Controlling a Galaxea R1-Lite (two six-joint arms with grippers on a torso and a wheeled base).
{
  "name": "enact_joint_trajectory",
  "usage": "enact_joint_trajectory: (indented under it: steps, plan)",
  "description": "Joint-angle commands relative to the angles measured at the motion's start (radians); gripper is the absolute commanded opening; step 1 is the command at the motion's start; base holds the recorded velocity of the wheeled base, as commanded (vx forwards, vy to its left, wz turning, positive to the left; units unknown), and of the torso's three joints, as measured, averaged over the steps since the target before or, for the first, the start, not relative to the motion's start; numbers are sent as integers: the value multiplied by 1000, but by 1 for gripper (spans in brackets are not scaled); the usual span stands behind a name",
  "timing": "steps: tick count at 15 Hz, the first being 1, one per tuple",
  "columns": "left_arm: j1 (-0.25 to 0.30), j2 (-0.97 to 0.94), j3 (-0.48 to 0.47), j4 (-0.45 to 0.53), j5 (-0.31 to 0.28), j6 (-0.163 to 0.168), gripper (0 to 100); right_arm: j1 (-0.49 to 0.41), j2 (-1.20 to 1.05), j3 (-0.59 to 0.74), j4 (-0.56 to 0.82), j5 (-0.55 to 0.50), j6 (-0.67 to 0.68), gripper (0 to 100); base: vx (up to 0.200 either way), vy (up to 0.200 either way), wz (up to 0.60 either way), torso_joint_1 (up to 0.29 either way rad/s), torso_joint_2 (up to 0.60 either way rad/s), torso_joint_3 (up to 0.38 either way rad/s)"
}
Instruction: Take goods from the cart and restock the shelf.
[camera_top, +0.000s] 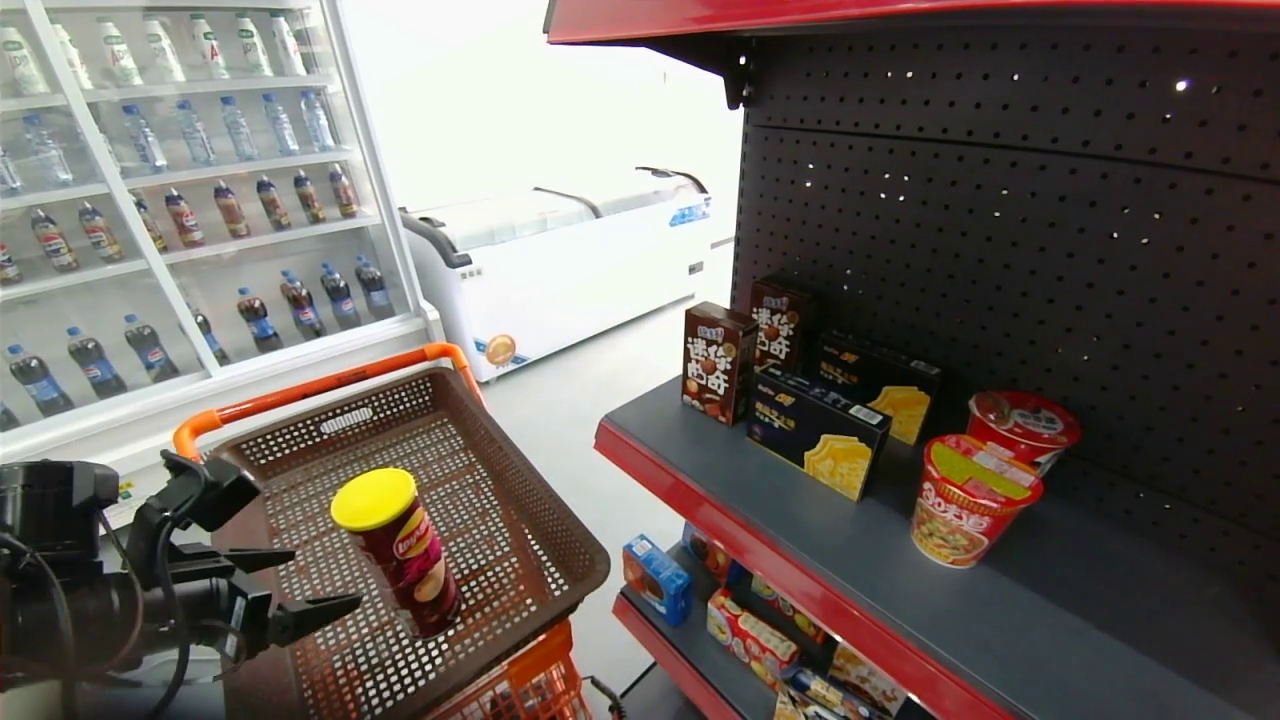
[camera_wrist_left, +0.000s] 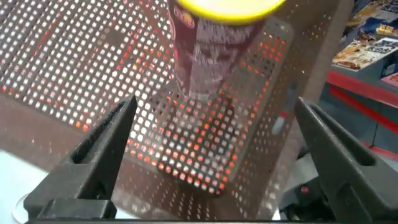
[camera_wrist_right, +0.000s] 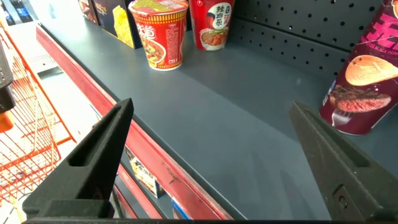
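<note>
The cart basket (camera_top: 400, 420), brown and perforated with an orange handle (camera_top: 300, 390), was found to hold one chips can (camera_top: 405, 550) with a yellow lid. The can stood upright on the basket floor, away from the handle edge. The left tool (camera_top: 326, 577) was over the basket's left edge with its fingers spread wide and gripping nothing; the can stood just beyond the fingertips, in line with the gap between them and not touching either. The right tool (camera_wrist_right: 211, 104) was likewise open and empty, above a bare stretch of the shelf (camera_top: 800, 520) close to its red front edge. On that shelf, two brown boxes (camera_top: 715, 362) stood at the left end. Two dark blue boxes (camera_top: 815, 430) stood just beside them, one behind the other. Two red cup noodles (camera_top: 965, 500) stood farther along, one nearer the front edge and one near the back panel. A second chips can (camera_wrist_right: 364, 81) stood upright on the shelf beside the back panel, well apart from the cups. Packaged goods (camera_top: 750, 640) lay on the lower shelf.
</note>
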Motion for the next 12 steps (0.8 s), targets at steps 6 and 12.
enact_joint_trajectory:
  steps: [6,12]
  plan:
    - [-115,242,-112,-118,1,-1,100,0,0,0,0,1,0,100,0,0,0,0,0,0]
    - [-164,336,-131,-224,80,3,100,0,0,0,0,-1,0,100,0,0,0,0,0,0]
